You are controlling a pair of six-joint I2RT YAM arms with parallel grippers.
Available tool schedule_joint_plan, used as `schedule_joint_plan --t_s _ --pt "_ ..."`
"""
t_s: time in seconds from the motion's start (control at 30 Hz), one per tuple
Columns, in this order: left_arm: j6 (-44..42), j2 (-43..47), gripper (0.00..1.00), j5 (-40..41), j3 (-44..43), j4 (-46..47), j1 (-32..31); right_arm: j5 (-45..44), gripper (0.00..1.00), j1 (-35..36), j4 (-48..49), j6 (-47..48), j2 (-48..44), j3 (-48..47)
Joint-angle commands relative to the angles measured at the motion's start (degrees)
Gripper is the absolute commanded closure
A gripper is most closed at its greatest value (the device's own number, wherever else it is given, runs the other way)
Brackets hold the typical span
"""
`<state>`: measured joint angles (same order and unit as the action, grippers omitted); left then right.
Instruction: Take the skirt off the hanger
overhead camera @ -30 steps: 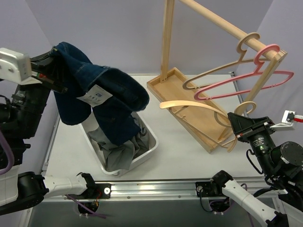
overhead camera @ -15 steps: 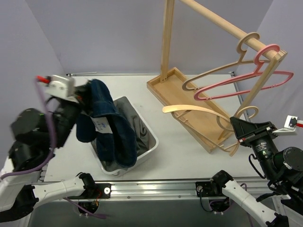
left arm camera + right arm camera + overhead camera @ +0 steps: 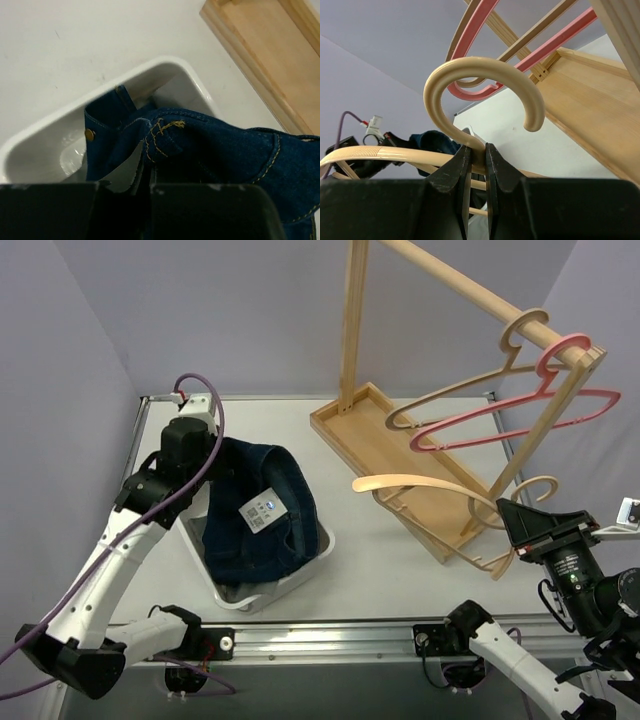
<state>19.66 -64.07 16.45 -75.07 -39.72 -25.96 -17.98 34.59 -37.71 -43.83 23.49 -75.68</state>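
1. The denim skirt (image 3: 262, 515) hangs from the left gripper over the white bin (image 3: 296, 578) at the table's left, covering most of the bin's inside.
2. The left gripper (image 3: 148, 186) pinches a skirt fold. From above, denim buries its fingertips.
3. The right gripper (image 3: 476, 151), at the near right and well apart from the skirt, clamps the bare wooden hanger (image 3: 451, 75) by its neck. The hanger's arms run out of the wrist view.

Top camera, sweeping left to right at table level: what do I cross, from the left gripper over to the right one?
left gripper, shut on the fabric → denim skirt, hanging over the white bin → bare wooden hanger → right gripper, clamped on that hanger's hook neck.
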Motion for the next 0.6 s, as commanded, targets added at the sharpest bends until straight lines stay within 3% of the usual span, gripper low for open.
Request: schedule_joint_plan --t_s 0.0,0.13,0.2,0.43,0.5,0.53,0.57 --pt "13.3 -1.9 0.98 -8.7 5.3 -3.9 1.3 2.4 1.0 0.4 3.1 0.1 1.9 0.0" --pt "25.5 1.1 0.98 -18.3 21.7 2.7 1.5 4.2 1.0 0.4 4.7 -0.4 2.7 3.0" --pt "29.3 1.5 0.98 -18.5 26.3 5.0 1.3 6.1 1.0 0.4 5.2 0.2 4.2 4.0" --pt "31.0 2.5 0.97 -12.5 26.0 -2.2 1.0 8.0 1.0 0.4 5.1 2.1 5.8 5.9" --pt "30.4 3.7 0.86 -10.7 24.5 -4.9 1.0 8.2 1.0 0.4 4.5 2.3 6.2 5.9" --pt "30.3 4.0 0.64 -10.2 22.7 -5.7 1.0 8.4 1.0 0.4 4.3 2.5 6.3 6.1" --pt "30.3 5.0 0.49 -9.4 21.6 -7.5 1.0 8.6 1.0 0.3 4.2 2.6 6.5 6.1"
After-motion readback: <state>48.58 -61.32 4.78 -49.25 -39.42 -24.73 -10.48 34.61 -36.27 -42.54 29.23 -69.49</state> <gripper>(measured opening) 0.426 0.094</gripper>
